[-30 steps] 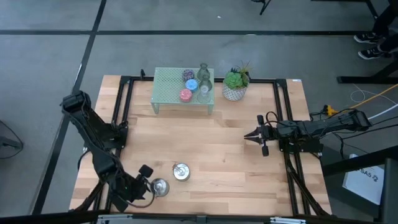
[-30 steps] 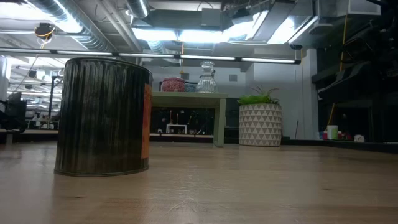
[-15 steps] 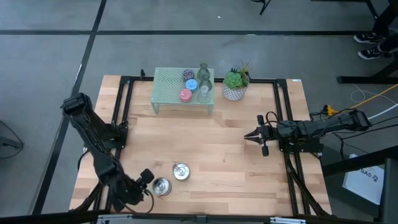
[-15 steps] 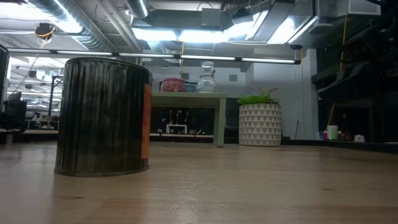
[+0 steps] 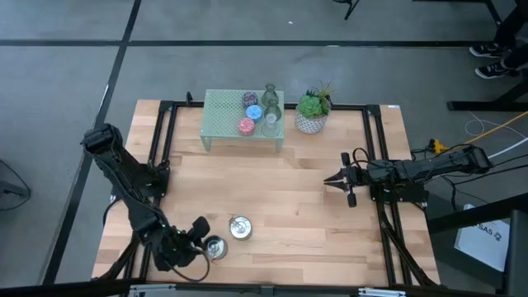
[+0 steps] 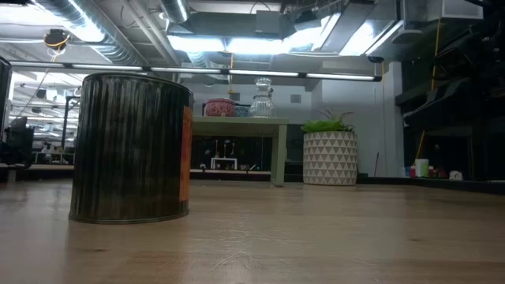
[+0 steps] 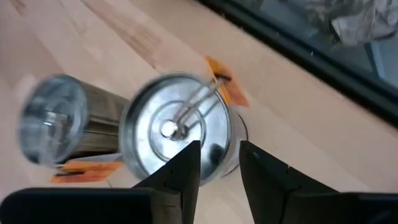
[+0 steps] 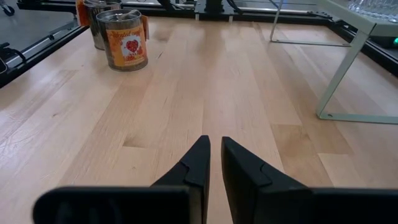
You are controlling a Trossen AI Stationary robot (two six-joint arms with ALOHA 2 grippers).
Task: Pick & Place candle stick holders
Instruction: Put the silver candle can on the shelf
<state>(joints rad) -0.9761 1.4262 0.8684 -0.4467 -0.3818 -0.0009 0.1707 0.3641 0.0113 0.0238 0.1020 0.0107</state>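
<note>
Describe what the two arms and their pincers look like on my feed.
Both arms are dark, near-black, jointed links with black cables looped along them. The left pincer ends in two matte black, wedge-shaped fingers on a flat black bar. The right pincer has the same pair of tapered black fingers. No markings or labels show on either arm.

No wording can be read with certainty. A white sheet (image 5: 483, 238) at the lower right of the high view bears dark lettering too small to decipher; a tin's red-and-white label (image 8: 127, 45) shows illegible script.
</note>
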